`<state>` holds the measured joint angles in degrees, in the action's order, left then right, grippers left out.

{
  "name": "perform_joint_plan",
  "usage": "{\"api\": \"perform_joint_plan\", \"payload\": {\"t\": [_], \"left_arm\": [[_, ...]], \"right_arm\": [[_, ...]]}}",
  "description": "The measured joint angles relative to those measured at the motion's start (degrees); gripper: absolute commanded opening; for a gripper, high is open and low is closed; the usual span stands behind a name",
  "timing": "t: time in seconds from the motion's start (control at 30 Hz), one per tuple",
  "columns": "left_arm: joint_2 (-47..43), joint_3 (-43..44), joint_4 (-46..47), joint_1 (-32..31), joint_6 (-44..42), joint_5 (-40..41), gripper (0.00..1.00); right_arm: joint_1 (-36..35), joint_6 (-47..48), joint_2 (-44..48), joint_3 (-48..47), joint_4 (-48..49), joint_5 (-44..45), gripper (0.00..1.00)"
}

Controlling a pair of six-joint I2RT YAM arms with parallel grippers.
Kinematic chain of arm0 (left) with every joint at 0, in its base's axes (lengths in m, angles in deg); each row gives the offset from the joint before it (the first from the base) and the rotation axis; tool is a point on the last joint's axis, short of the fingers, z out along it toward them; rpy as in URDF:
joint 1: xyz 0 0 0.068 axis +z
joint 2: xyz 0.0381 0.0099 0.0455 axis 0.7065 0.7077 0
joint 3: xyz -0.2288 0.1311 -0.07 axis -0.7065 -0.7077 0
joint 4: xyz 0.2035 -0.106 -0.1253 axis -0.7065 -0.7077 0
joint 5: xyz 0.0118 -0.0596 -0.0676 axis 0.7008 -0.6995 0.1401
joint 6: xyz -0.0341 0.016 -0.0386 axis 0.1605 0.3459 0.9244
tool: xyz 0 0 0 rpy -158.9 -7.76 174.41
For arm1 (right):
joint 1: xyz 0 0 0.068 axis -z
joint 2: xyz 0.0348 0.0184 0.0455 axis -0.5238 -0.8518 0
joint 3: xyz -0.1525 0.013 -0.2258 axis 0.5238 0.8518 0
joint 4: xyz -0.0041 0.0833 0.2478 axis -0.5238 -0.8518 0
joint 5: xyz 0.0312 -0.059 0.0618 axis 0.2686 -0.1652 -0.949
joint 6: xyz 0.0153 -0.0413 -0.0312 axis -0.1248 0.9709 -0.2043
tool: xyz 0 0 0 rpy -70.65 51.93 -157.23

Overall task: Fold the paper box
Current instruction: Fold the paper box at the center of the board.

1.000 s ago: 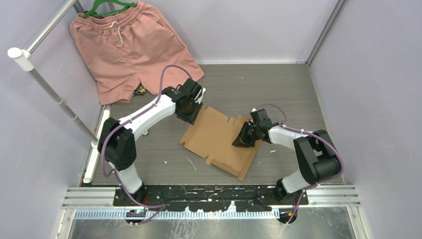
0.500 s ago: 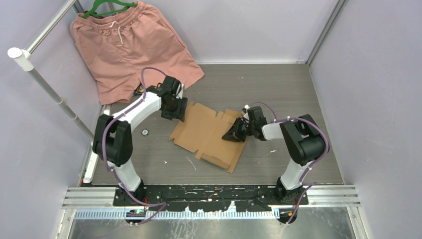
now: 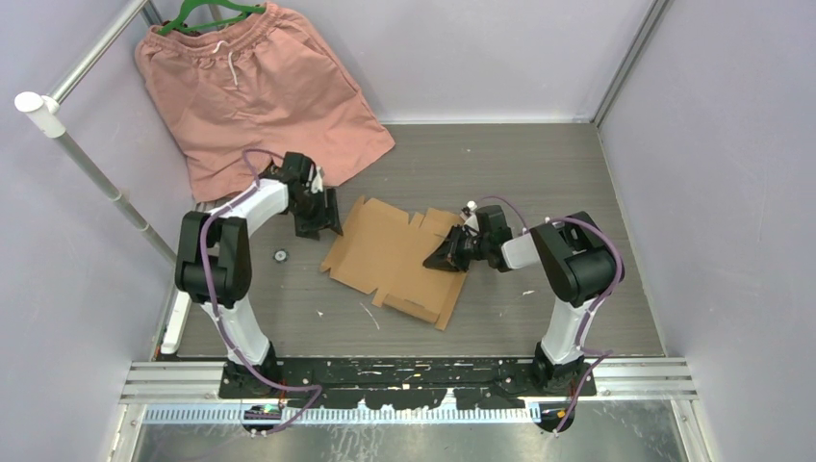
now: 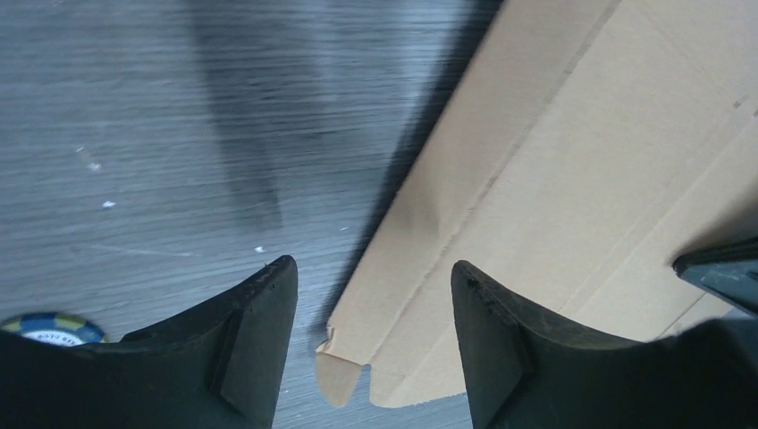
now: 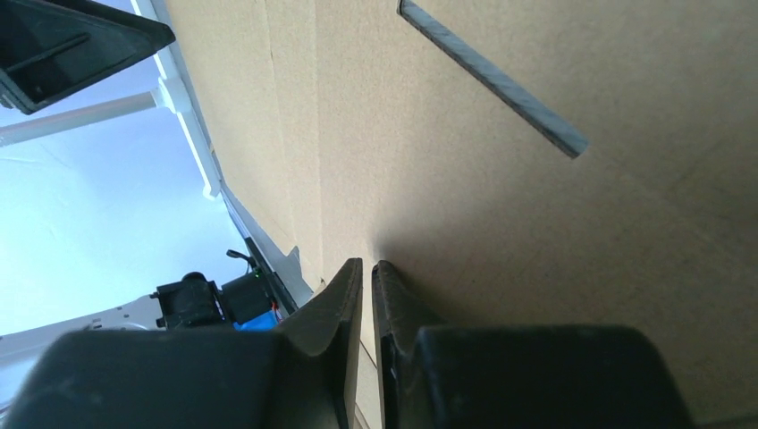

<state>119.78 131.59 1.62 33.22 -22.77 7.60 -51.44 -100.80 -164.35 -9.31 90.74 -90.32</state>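
Left tool [image 4: 371,277]: fingers apart, gripping nothing, just over left edge of flat brown die-cut cardboard paper box [image 3: 385,255]. Right tool [image 5: 366,266]: fingers nearly together, pressing on top of paper box. Paper box lies unfolded mid grey worktop [image 3: 539,173]. Risk: right tool slips, or sheet skids if left fingers push. Salmon-pink cloth shorts [image 3: 250,87] close behind left arm; open room far right, near side

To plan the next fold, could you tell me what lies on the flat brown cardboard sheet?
Only the black right gripper, pressing on top of the brown cardboard sheet; what it covers is hidden.
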Motion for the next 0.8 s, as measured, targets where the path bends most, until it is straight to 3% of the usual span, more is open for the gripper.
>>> {"api": "perform_joint_plan", "payload": {"t": [0.27,0.53,0.8], "left_arm": [[-2.08,-7.45,0.57,2.25,4.94,0.76,0.71],[-12.22,-19.58,3.08,2.38,10.08,0.09,0.75],[-17.55,-27.12,11.15,3.69,15.78,-5.14,0.76]], "right_arm": [[0.0,0.02,-0.79,-0.52,0.28,-0.76,0.17],[0.0,0.07,-0.87,-0.59,0.39,-0.98,0.17],[0.0,0.09,-0.83,-0.59,0.37,-0.98,0.17]]}}
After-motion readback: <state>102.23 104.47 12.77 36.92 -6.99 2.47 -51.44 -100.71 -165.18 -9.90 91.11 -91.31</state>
